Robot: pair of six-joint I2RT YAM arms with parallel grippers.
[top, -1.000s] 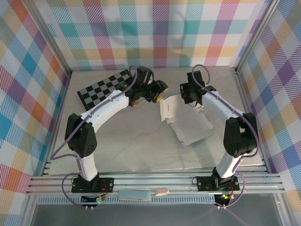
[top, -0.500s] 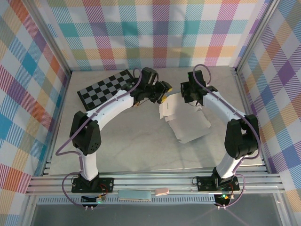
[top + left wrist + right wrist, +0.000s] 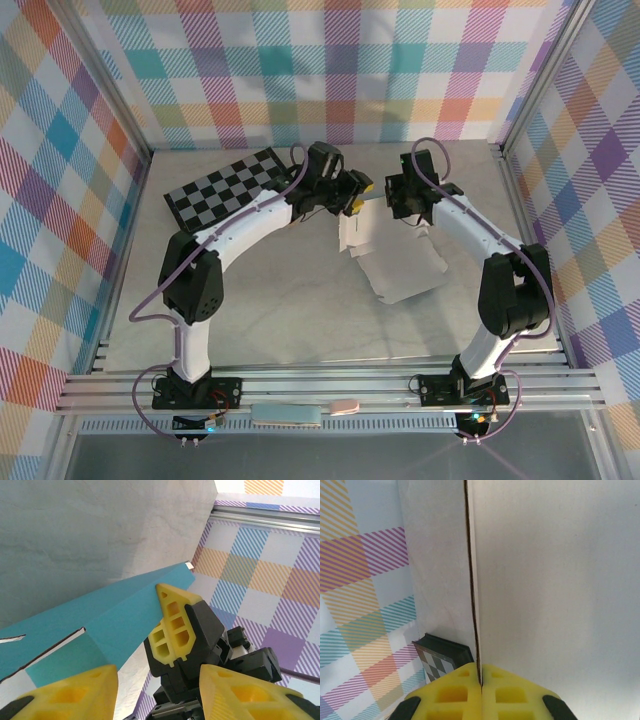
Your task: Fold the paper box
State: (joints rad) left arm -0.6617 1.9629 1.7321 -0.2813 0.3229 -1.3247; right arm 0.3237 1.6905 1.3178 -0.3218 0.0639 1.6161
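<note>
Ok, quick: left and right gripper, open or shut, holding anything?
Left gripper: open, fingers apart, holding nothing.
Right gripper: shut on an edge of the paper box.

We find the widest free room on the near half of the table (image 3: 290, 320), bare between the two arm bases down to the front rail (image 3: 330, 385). The checkerboard (image 3: 225, 187) fills the back-left corner. The paper box (image 3: 400, 262) lies right of centre, its far edge pinched tight in the right gripper (image 3: 402, 212). The left gripper (image 3: 357, 197), jaws apart, sits just beside it, so the gap there is tight. The left arm (image 3: 240, 225) and right arm (image 3: 480, 240) arch inward, fencing the middle. Past the right arm we see a narrow strip along the wall (image 3: 590, 150).
</note>
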